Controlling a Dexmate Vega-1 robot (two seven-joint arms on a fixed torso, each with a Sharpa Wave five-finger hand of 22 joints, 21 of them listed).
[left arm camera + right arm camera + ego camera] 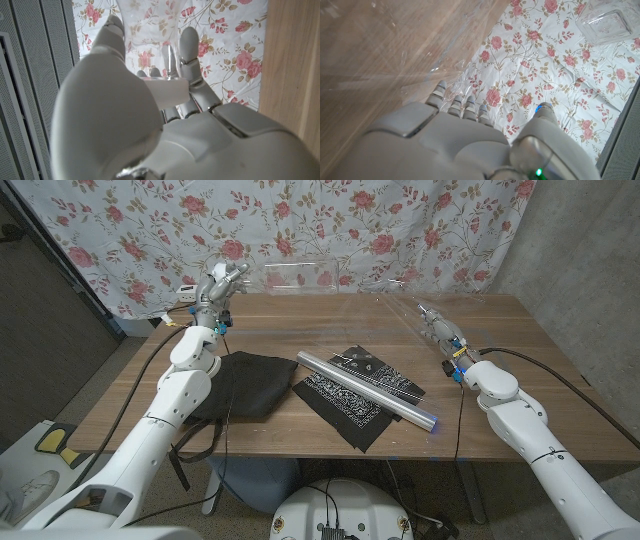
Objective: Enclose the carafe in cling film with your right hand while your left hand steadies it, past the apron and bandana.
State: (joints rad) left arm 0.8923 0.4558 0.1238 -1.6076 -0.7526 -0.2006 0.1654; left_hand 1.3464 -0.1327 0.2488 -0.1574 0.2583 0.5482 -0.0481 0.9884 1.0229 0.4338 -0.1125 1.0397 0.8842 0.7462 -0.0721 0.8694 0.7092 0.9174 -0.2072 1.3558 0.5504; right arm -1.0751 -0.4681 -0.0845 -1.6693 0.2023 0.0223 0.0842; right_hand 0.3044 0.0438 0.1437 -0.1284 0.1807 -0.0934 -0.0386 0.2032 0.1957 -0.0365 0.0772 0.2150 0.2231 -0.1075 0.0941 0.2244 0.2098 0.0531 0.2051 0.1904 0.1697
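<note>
Nearest, a foil-grey film roll lies across a black bandana at centre frame, beside a dark apron. At upper left the left robot hand grips the clear carafe. At upper right the right robot hand is open beside a cling film sheet above the tabletop.

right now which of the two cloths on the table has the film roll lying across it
The patterned black bandana, near the table's middle. The silver roll lies diagonally across it. The plain black apron sits to its left by the left arm, with nothing on it.
</note>
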